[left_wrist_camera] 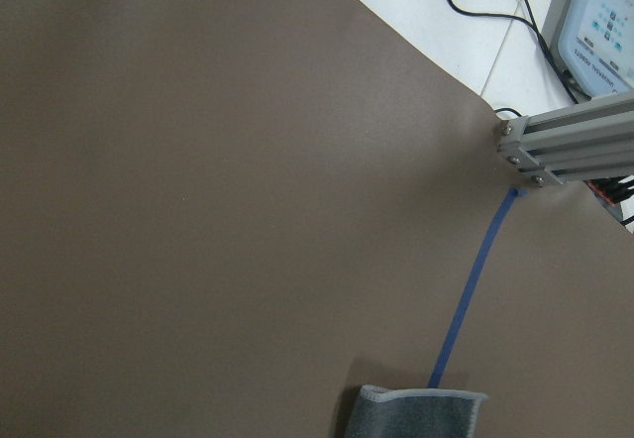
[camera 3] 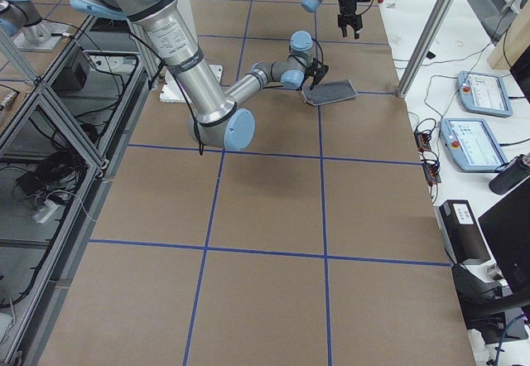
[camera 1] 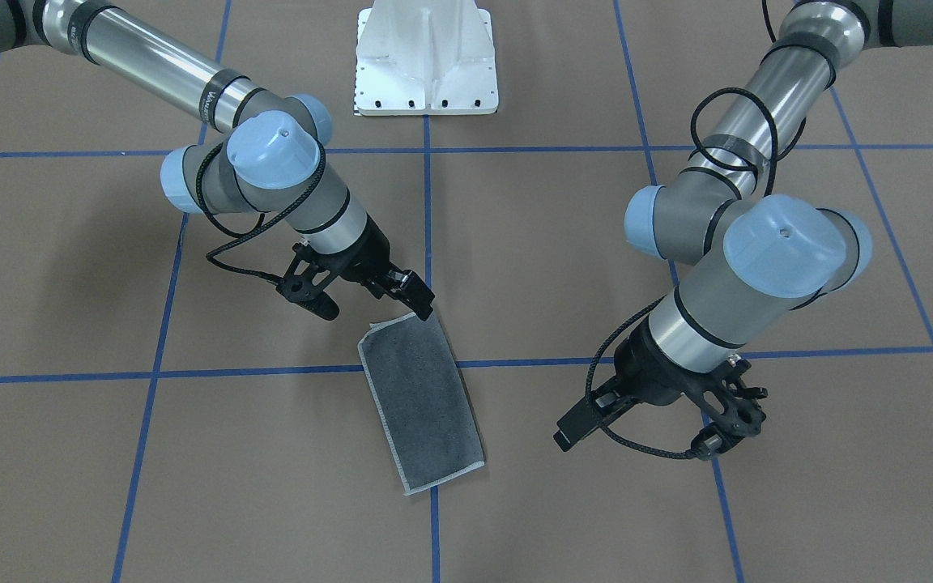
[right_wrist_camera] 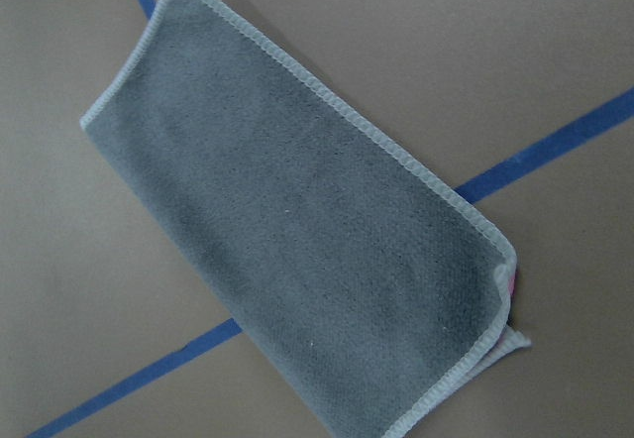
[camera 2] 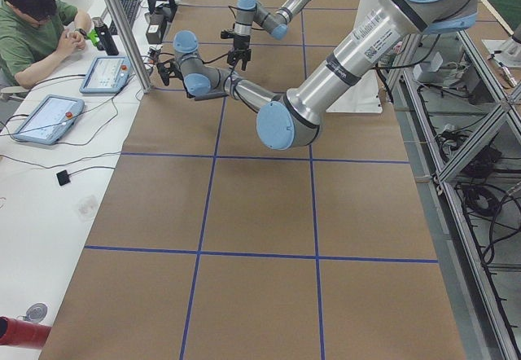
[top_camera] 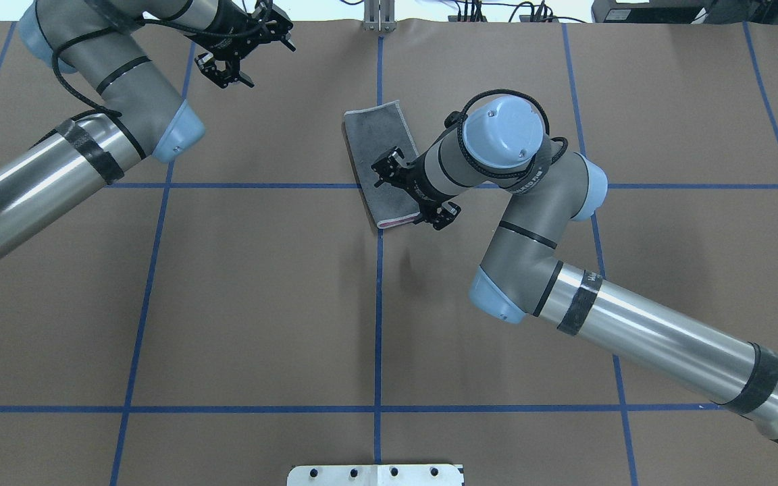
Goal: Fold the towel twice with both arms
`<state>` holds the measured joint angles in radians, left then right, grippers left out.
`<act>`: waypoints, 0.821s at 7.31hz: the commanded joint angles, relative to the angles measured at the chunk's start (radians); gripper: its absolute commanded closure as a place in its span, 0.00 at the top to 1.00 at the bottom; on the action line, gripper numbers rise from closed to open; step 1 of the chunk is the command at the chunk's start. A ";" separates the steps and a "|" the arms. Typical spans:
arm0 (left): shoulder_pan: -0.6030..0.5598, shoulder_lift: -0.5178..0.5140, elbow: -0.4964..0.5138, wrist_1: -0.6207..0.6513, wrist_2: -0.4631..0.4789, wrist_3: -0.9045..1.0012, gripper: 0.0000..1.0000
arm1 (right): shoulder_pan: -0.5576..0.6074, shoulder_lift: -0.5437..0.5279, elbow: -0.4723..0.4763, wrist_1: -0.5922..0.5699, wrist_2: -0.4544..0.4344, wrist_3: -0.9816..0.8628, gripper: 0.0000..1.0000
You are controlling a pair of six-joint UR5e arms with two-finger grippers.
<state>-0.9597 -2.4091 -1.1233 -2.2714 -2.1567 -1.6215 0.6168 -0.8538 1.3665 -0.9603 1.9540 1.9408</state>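
Where two arms (camera 1: 313,202) (camera 1: 709,316) reach in, one grey towel (camera 1: 422,405), folded.

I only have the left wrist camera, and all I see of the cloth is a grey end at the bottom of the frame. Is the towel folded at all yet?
Observer: Yes, once. The towel lies as a narrow rectangle, grey face up.
Operator: Where is the right gripper?
Observer: The right gripper is at the towel's end nearer the robot's base.
Operator: And the left one?
Observer: The left gripper is beside the towel's far end, with bare table between them.
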 commanded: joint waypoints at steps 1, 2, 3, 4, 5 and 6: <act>-0.005 0.001 -0.013 0.003 -0.002 0.000 1.00 | -0.020 0.031 -0.048 0.005 -0.027 0.059 0.93; -0.007 0.002 -0.016 0.004 -0.002 0.000 1.00 | -0.031 0.044 -0.053 0.005 -0.044 0.097 0.88; -0.007 0.005 -0.018 0.004 -0.002 0.000 1.00 | -0.031 0.051 -0.069 0.006 -0.056 0.109 0.79; -0.007 0.007 -0.027 0.006 -0.002 0.000 1.00 | -0.034 0.052 -0.085 0.008 -0.058 0.109 0.79; -0.007 0.011 -0.032 0.007 -0.002 0.000 1.00 | -0.034 0.050 -0.093 0.008 -0.058 0.109 0.78; -0.007 0.012 -0.033 0.009 -0.002 0.000 1.00 | -0.038 0.047 -0.093 0.008 -0.058 0.109 0.75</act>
<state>-0.9663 -2.3994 -1.1528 -2.2644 -2.1583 -1.6214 0.5823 -0.8048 1.2785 -0.9529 1.8970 2.0483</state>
